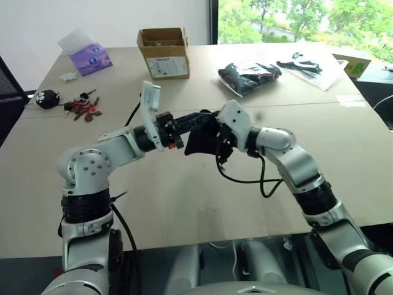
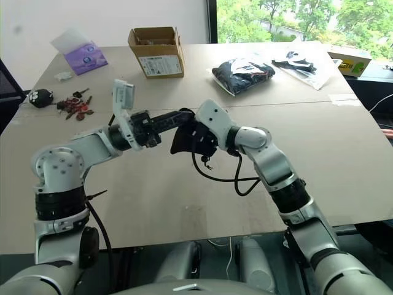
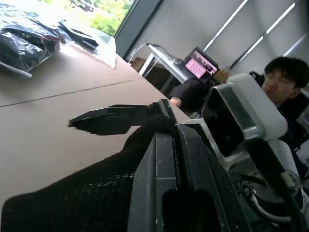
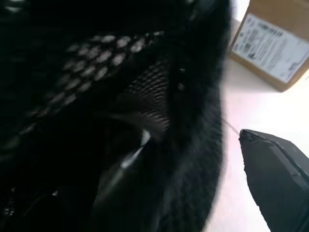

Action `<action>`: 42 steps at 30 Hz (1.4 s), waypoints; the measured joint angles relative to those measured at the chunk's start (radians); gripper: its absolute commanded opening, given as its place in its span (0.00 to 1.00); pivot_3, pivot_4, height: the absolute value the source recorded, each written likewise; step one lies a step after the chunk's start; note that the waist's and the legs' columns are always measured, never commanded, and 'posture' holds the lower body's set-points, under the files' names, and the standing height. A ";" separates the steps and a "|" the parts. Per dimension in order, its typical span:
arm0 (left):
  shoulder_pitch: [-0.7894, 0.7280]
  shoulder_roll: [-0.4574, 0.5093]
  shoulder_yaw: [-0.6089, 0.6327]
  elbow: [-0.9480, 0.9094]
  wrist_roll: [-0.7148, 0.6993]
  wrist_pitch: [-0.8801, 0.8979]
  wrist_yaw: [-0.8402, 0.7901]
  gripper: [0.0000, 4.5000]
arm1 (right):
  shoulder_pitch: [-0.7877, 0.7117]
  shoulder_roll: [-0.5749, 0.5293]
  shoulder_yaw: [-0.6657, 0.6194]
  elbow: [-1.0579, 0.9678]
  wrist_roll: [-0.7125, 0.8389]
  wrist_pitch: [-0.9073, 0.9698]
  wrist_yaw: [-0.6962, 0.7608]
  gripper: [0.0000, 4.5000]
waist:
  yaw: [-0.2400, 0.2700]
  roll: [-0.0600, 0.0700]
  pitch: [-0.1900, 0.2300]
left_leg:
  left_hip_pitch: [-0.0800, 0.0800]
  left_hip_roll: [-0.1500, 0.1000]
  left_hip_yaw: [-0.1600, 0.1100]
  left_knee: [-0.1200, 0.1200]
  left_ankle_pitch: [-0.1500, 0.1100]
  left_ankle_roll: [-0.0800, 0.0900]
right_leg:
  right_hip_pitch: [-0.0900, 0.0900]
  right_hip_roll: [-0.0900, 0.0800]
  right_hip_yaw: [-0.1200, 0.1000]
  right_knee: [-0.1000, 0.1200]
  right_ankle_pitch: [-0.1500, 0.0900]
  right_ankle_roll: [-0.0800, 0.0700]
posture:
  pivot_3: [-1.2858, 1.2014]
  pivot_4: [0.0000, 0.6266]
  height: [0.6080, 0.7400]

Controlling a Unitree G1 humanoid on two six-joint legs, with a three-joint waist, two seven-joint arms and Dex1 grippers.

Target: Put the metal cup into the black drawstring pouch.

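Pouch: the black drawstring pouch (image 1: 202, 138) is held up in the air over the desk (image 1: 184, 203), between the two arms, and does not rest on the desk.
Why held so: the pouch seems to be kept up so that its mouth can be spread wide for the cup. This is a guess.
Left pincer: the left pincer (image 1: 184, 126) is shut tight on the cloth of the pouch, near its edge. In the left wrist view the black cloth is seen pinched between its fingers.
Right pincer: the right pincer (image 1: 216, 142) is spread wide, but not all the way. One finger (image 4: 277, 179) is seen outside the cloth, bare against the desk, and the other looks to be inside the pouch. It seems to be about to grab the pouch.
Cup: the metal cup cannot be made out for sure. A small bright streak is seen deep in the dark of the pouch in the right wrist view; it may be the cup, but this cannot be told.
Hard to see: the mouth of the pouch is hidden by the pincers.
Further out: a cardboard box (image 1: 163, 52), a clear bag of black things (image 1: 249, 75) and a purple packet (image 1: 91, 58) lie well apart at the far side of the desk.
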 measured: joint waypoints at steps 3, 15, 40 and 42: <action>0.003 0.019 -0.045 -0.009 0.049 -0.042 -0.036 0.00 | -0.035 0.015 0.000 0.052 0.000 -0.019 0.007 0.99 | -0.001 0.000 0.000 | 0.000 0.000 0.000 0.000 0.000 0.000 | 0.000 0.000 0.000 0.000 0.000 0.000 | 0.52 0.24 1.00; 0.054 0.038 -0.064 -0.015 0.128 -0.104 -0.060 0.00 | -0.035 -0.013 -0.008 0.013 0.009 0.014 0.018 0.61 | 0.000 0.001 0.002 | -0.001 0.000 -0.001 0.000 0.000 0.001 | 0.000 0.000 -0.001 0.000 0.000 0.000 | 0.52 0.24 1.00; -0.010 0.007 -0.046 0.112 0.177 -0.127 -0.045 0.00 | 0.171 -0.180 -0.309 -0.475 0.383 0.491 0.009 0.61 | 0.006 0.001 0.003 | -0.003 0.000 -0.003 0.001 -0.002 0.004 | 0.000 0.000 -0.003 0.000 0.000 0.000 | 0.52 0.24 1.00; -0.026 0.002 -0.034 0.136 0.177 -0.127 -0.027 0.00 | 0.230 -0.232 -0.295 -0.511 0.400 0.515 0.018 0.66 | 0.007 0.001 0.003 | -0.004 -0.001 -0.005 0.003 -0.002 0.005 | 0.000 -0.001 -0.005 0.000 0.000 0.000 | 0.52 0.24 1.00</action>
